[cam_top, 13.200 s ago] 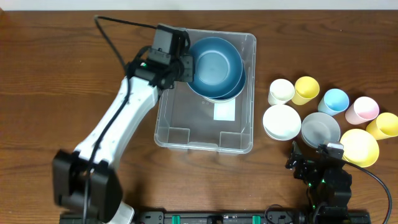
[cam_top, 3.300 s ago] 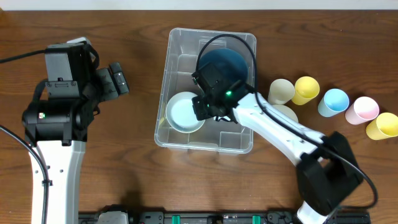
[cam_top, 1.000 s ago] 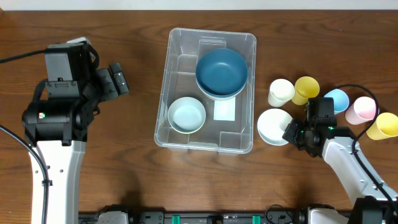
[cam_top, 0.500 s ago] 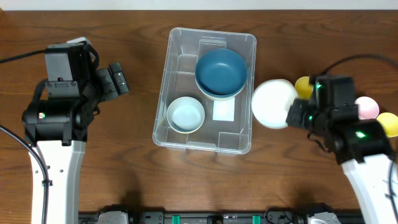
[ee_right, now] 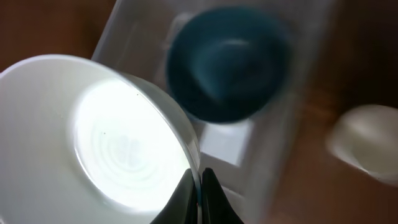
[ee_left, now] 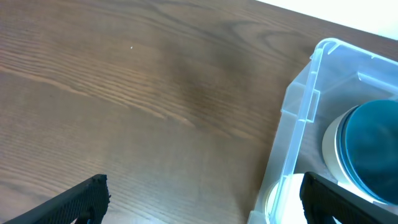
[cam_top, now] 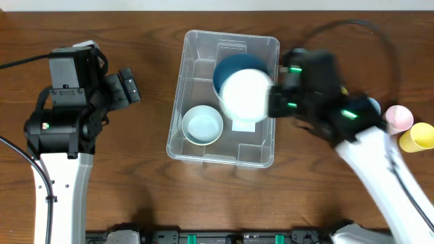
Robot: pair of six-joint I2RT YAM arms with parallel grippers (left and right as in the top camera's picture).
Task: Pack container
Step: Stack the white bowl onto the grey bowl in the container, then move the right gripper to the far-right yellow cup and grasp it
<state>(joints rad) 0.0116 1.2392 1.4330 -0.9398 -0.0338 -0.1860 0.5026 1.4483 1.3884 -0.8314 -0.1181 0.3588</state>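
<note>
The container [cam_top: 232,35] is a clear bin at the table's middle. Inside it lie a dark blue bowl [cam_top: 237,65] at the far end and a small pale blue bowl [cam_top: 203,125] at the near left. My right gripper [cam_top: 272,102] is shut on the rim of a white bowl [cam_top: 245,95], held in the air above the container's right half. In the right wrist view the white bowl [ee_right: 118,143] has its rim pinched in the gripper [ee_right: 200,193], with the blue bowl [ee_right: 227,62] blurred below. My left gripper [cam_top: 126,87] stands open over bare table, left of the container [ee_left: 298,118].
Coloured cups stand at the right, among them a pink cup [cam_top: 399,118] and a yellow cup [cam_top: 421,136], partly hidden by my right arm. A white label [ee_right: 227,143] lies on the container's base.
My right gripper has lifted the white bowl off the table at the right and carried it left, over the container. The left arm has risen, moved left and opened its gripper.
</note>
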